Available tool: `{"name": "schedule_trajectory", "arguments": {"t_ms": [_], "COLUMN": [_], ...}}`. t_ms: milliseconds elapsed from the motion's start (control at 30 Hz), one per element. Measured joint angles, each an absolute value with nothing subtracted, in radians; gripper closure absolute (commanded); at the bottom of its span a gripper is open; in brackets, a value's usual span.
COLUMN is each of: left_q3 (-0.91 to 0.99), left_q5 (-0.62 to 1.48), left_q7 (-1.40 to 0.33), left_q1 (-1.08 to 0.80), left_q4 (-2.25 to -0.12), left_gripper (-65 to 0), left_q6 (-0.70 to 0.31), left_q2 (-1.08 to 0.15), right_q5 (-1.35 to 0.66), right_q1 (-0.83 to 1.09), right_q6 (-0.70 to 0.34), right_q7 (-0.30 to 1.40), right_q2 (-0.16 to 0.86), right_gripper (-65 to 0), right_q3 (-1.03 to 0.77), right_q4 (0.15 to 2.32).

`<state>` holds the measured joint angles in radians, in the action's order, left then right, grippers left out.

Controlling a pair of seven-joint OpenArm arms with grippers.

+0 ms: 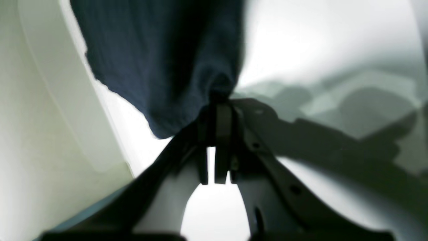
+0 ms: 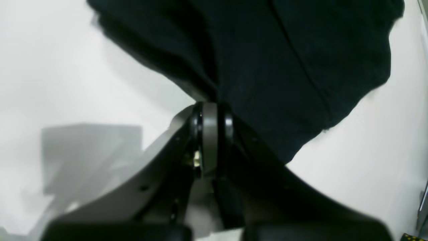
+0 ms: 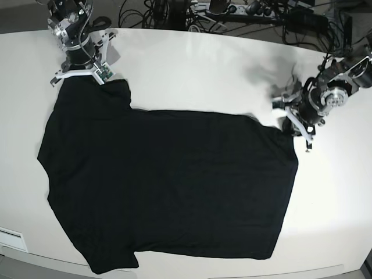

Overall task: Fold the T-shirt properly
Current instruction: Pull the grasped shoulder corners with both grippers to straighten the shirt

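A white table [image 3: 192,81] is carrying the black T-shirt [image 3: 174,180], which is lying spread broadly across it, plain side showing. In the base view, bare tabletop is showing beyond the shirt and along both sides.

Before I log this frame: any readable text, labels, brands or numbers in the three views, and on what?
None readable.
White label at the near left table edge: any print too small to read.
Large black cloth T-shirt: no text on the side showing.
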<state>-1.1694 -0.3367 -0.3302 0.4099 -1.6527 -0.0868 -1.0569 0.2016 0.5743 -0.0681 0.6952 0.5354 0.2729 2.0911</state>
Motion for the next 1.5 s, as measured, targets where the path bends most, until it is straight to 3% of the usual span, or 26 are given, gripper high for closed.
{"name": "schedule_trajectory", "arguments": {"t_ms": [300,833,1000,1367,1500], "left_q3": [-1.171,-1.169,-1.17,-1.125,-0.977], "left_q5": [-0.449,-0.697,-0.78,-0.878,-0.891], "left_q7": [-0.43,-0.707,-0.733,-0.762,-0.767], "left_q1": [0.251,-0.138,-0.249,-0.252,-0.251], "left_q4": [-1.991,-2.223,-2.239,-2.239,-2.239], "left_gripper": [0.0,0.0,0.0,0.0,0.0], "left_q6": [-0.031,0.072,0.073,0.094,0.187], "left_q2": [-1.25,-1.419,-1.422,-1.412,-1.362], "right_q5": [0.346,0.403,0.437,0.508,0.588], "right_q1": [0.81,1.194,1.232,1.219,1.092], "right_q6": [0.02,0.088,0.124,0.159,0.219], "right_q7": [0.752,0.768,0.78,0.733,0.725], "right_q2": [0.603,0.615,0.615,0.614,0.614], "right_gripper": [0.0,0.0,0.0,0.0,0.0], "right_q3": [0.239,0.154,0.154,0.154,0.154], "right_q4": [2.247,2.337,2.337,2.337,2.337]}}
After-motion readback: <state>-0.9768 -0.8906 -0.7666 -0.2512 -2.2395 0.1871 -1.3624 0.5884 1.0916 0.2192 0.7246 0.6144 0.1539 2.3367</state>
